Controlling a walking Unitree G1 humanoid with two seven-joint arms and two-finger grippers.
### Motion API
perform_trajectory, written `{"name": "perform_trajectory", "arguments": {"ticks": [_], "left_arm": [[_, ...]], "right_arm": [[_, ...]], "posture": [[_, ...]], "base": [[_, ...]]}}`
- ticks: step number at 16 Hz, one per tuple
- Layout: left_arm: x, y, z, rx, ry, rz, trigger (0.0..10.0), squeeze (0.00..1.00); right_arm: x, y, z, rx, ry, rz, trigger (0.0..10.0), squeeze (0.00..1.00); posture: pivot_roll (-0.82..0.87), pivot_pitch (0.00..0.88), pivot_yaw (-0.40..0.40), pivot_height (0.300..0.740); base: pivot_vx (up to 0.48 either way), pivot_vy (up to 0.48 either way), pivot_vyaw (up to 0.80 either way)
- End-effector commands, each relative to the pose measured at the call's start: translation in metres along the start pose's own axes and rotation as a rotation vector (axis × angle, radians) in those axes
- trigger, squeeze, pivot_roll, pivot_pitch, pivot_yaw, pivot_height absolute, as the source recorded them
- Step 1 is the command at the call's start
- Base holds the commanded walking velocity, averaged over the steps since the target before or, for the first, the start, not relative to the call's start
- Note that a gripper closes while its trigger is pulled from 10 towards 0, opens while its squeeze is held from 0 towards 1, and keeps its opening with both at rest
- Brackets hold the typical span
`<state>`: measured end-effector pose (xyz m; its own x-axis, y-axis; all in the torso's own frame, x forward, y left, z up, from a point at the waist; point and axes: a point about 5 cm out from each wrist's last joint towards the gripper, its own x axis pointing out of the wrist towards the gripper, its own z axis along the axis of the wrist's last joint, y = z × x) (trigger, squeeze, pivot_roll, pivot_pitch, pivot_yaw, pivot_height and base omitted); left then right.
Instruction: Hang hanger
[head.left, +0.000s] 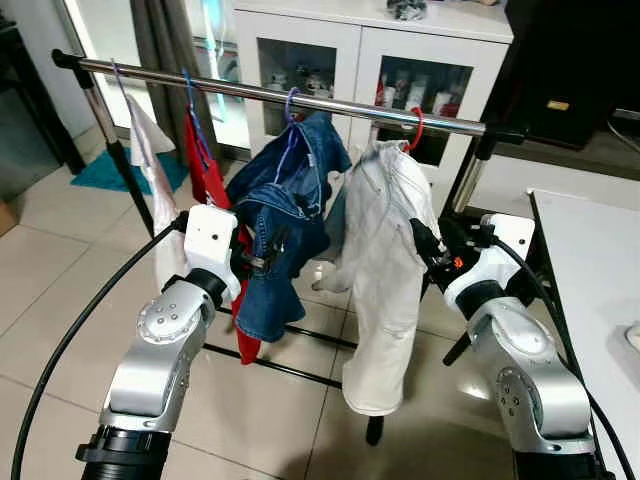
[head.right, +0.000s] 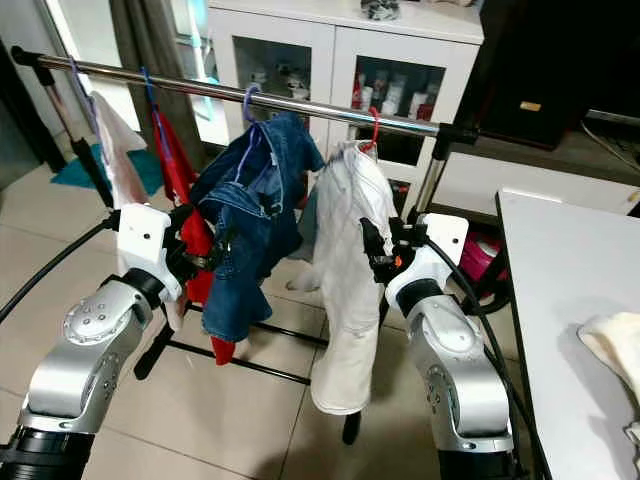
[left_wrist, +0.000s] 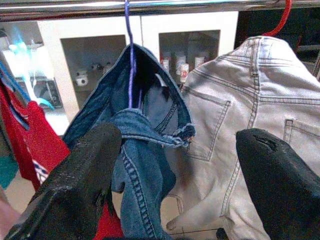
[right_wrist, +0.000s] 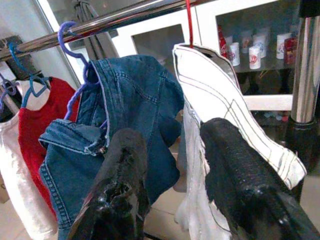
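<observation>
Rail (head.left: 250, 92) carries four garments; white jeans (head.left: 385, 270) hang on the red hanger (head.left: 414, 128) near its right end. Floppy, moderately heavy denim: hold the stiff hanger neck instead. Left gripper (left_wrist: 165, 175) and right gripper (right_wrist: 172, 165) both gape empty.

No legible text or labels.

Beige tiled floor (head.left: 60, 290), white glass-door cabinet (head.left: 370, 60), possibly grey curtain (head.left: 165, 40)
</observation>
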<state>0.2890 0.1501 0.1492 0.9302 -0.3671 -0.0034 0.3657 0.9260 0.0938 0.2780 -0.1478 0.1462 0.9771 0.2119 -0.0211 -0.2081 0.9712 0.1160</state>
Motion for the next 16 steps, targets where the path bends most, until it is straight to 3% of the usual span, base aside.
{"name": "perform_trajectory", "arguments": {"ticks": [1,6,8,13,16], "left_arm": [[0.000,-0.003,0.001,-0.008,-0.006,-0.022,10.0,0.00],[0.002,-0.008,0.003,-0.046,-0.033,-0.063,10.0,0.00],[0.002,-0.009,0.002,-0.040,-0.027,-0.081,10.0,0.00],[0.005,-0.012,0.004,-0.024,-0.026,-0.096,10.0,0.00],[0.002,-0.016,0.003,-0.030,-0.020,-0.139,10.0,0.00]], "right_arm": [[0.002,-0.003,0.004,-0.033,-0.021,-0.017,10.0,0.00],[0.004,-0.004,0.008,-0.044,-0.049,-0.053,10.0,0.00],[0.006,-0.010,0.014,-0.031,-0.073,-0.098,10.0,0.00],[0.008,-0.016,0.020,-0.119,-0.072,-0.138,10.0,0.00],[0.003,-0.027,0.017,-0.167,-0.007,-0.183,10.0,0.00]], "posture": [[-0.06,0.000,-0.015,0.740],[-0.08,0.000,-0.014,0.740],[-0.08,0.000,-0.017,0.740],[-0.08,0.000,-0.031,0.740],[-0.08,0.000,-0.039,0.740]], "base": [[0.000,0.000,0.00],[0.368,0.000,0.64],[0.454,0.000,0.00],[0.431,0.000,0.00],[0.120,0.000,0.00]]}}
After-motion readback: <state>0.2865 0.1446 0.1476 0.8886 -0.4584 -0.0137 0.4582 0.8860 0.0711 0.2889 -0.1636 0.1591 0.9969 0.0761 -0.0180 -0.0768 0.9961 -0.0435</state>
